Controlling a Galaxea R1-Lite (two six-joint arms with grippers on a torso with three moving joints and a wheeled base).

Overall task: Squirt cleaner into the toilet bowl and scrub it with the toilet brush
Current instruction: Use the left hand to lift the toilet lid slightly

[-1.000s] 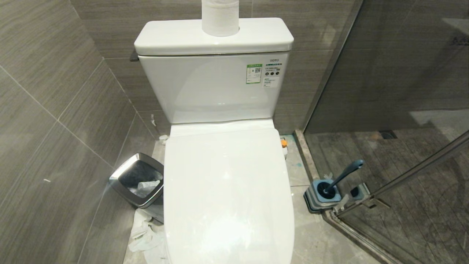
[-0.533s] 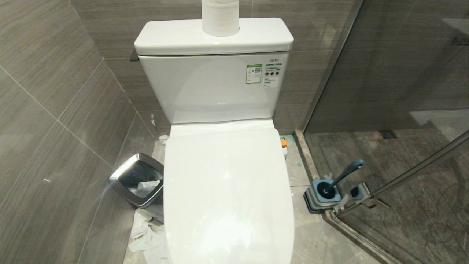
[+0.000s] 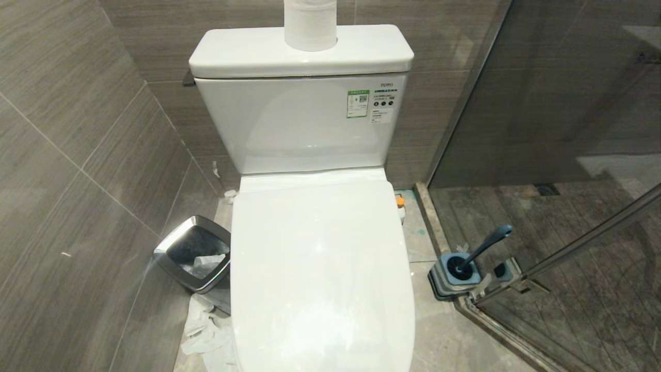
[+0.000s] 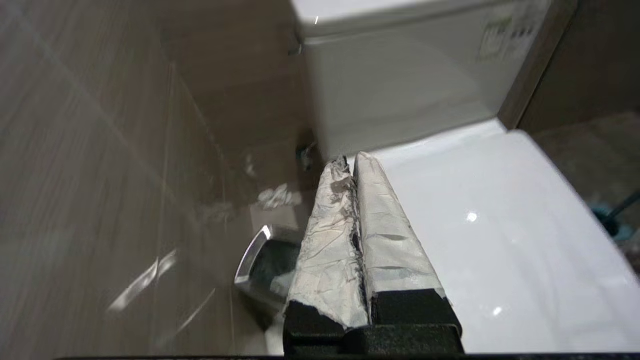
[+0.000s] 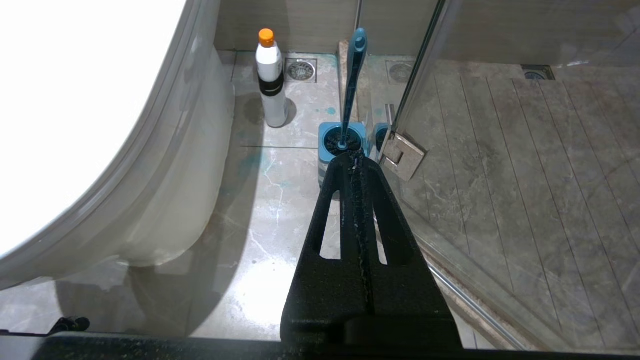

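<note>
The glossy white plastic toilet lid (image 3: 320, 268) is seen shut at the centre of the head view, so the toilet bowl beneath is hidden. The task is judged to be at its very start: nothing has been grasped. The left gripper (image 4: 350, 162), its fingers wrapped in pale crinkled tape, is seen with jaws pressed together above the lid's edge near the tank, holding nothing. The black right gripper (image 5: 356, 159) is likewise closed and empty, pointed at the floor. The white plastic cleaner bottle with an orange cap (image 5: 270, 80) stands at upper left of the right wrist view; the blue-grey-handled toilet brush (image 3: 480, 250) rests in its square holder (image 3: 457, 274) at the head view's lower right. Next, the lid would need lifting, calling for an edge to be caught.
</note>
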